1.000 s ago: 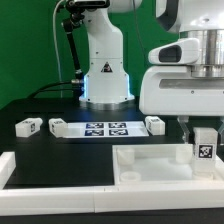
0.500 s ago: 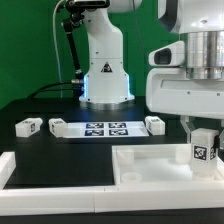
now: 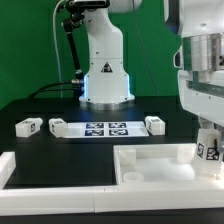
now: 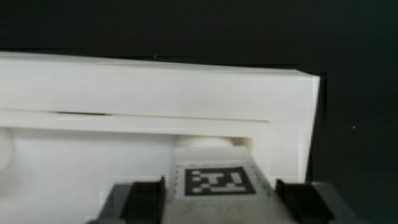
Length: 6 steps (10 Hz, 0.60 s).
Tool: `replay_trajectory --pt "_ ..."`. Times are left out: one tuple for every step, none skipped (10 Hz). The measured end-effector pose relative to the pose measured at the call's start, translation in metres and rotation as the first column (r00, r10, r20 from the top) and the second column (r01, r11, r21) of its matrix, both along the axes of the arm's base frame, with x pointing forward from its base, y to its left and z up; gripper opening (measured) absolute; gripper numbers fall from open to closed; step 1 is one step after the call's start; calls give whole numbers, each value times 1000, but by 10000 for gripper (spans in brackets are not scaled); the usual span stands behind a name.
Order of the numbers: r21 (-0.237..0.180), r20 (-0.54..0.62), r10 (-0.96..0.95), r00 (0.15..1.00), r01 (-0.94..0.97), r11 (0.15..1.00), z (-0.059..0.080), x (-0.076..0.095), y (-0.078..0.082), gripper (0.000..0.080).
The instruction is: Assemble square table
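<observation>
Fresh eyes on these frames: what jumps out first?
The tagged leg clamped in the jaws, at the end of the white tabletop on the exterior view's right. Mid-table, three loose legs flank the marker board, with the arm's white base behind.

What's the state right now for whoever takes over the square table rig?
Claw: shut on one leg, its tag visible in both views.
Tabletop slab: lies rim up in the exterior view's foreground. The held leg is at its end on the exterior view's right; I can't tell whether it is seated.
Three spare legs lie by the marker board, two on the exterior view's left and one on its right.
Done: one leg picked and brought to the slab; none is seen fitted.
Left: fit the held leg, then the other three.
</observation>
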<state>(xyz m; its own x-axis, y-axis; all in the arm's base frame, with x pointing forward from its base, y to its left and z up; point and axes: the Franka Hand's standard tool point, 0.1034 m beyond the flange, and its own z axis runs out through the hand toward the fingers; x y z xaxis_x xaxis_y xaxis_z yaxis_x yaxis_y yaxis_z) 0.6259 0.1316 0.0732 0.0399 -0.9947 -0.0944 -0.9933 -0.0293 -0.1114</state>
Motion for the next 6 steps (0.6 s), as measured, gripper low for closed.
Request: replay_trajectory --pt "9 -9 -77 997 77 997 -1 -1 3 291" --pt "7 -7 -57 998 57 998 -1 -1 4 389" --pt "-23 2 86 996 -86 996 -1 -2 2 529" --pt "-60 0 244 970 -244 968 -3 -6 0 612" --pt "-86 2 392 920 -390 917 -1 -7 -1 643" --pt "-106 9 506 862 -502 858 2 -8 -3 643"
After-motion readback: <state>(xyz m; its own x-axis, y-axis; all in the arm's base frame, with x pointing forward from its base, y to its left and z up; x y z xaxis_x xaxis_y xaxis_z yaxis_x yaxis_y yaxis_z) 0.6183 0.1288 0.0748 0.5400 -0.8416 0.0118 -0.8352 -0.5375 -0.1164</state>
